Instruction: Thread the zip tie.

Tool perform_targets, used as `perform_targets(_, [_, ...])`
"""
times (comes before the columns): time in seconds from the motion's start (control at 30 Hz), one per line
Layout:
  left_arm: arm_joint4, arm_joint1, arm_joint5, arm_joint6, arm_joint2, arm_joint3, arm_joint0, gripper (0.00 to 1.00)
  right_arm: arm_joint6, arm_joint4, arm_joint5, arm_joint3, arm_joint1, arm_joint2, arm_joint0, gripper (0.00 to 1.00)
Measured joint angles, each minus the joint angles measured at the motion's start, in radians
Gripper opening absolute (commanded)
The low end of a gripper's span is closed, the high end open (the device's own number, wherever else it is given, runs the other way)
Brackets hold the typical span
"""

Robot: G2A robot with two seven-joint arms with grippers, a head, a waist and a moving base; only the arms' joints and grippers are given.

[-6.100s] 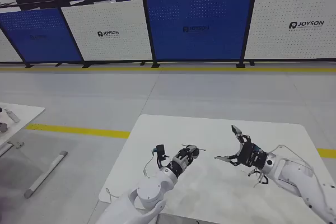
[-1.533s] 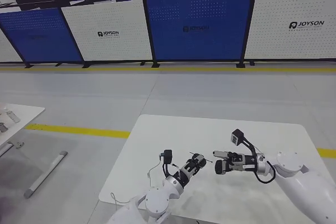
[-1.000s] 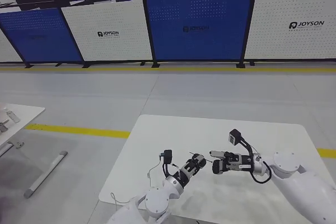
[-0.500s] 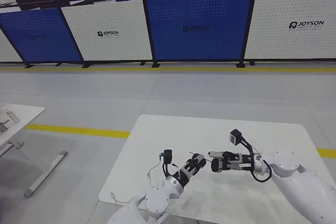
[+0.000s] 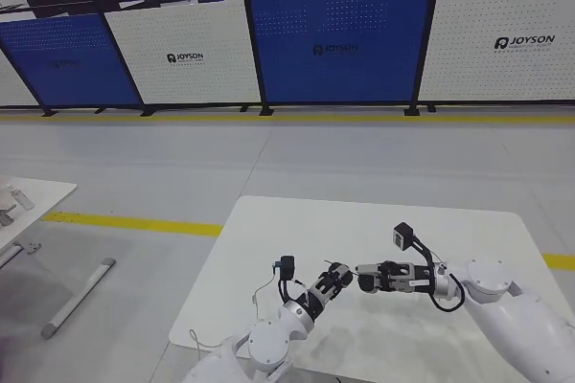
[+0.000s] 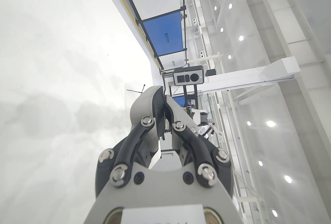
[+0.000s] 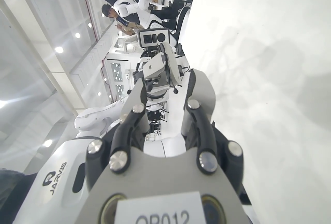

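There's the left pincer [image 6: 163, 95], clenched tight with its pads pressed flat together. A thin black zip tie [image 6: 135, 91] is nipped at its tips and sticks out sideways above the white bench [image 5: 441, 225]. Facing it tip to tip is the right pincer [image 7: 166, 79], fingers spread apart, released. From above, the two sit over the middle of the bench, a little toward its near edge. They are just beside each other, and whether they touch I can't tell.
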Motion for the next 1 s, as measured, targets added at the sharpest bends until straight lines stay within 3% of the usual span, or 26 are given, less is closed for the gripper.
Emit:
perform_targets(0.1, [0.0, 0.0, 0.0, 0.0, 0.0, 0.0, 0.0, 0.0, 0.004, -0.006, 0.003, 0.003, -0.003, 0.008, -0.003, 0.22])
perform_targets(0.2, [0.0, 0.0, 0.0, 0.0, 0.0, 0.0, 0.0, 0.0, 0.007, -0.01, 0.005, 0.005, -0.006, 0.015, -0.005, 0.09])
perform_targets(0.4, [0.0, 0.0, 0.0, 0.0, 0.0, 0.0, 0.0, 0.0, 0.014, -0.021, 0.009, 0.009, -0.012, 0.027, -0.011, 0.0])
perform_targets(0.53, [0.0, 0.0, 0.0, 0.0, 0.0, 0.0, 0.0, 0.0, 0.018, -0.027, 0.011, 0.014, -0.016, 0.036, -0.013, 0.0])
perform_targets(0.57, [0.0, 0.0, 0.0, 0.0, 0.0, 0.0, 0.0, 0.27, 0.019, -0.028, 0.011, 0.015, -0.017, 0.039, -0.013, 0.0])
perform_targets(0.6, [0.0, 0.0, 0.0, 0.0, 0.0, 0.0, 0.0, 1.0, 0.02, -0.03, 0.011, 0.016, -0.018, 0.041, -0.014, 0.0])
perform_targets(1.0, [0.0, 0.0, 0.0, 0.0, 0.0, 0.0, 0.0, 1.0, 0.028, -0.038, 0.011, 0.017, -0.022, 0.066, -0.021, 0.0])
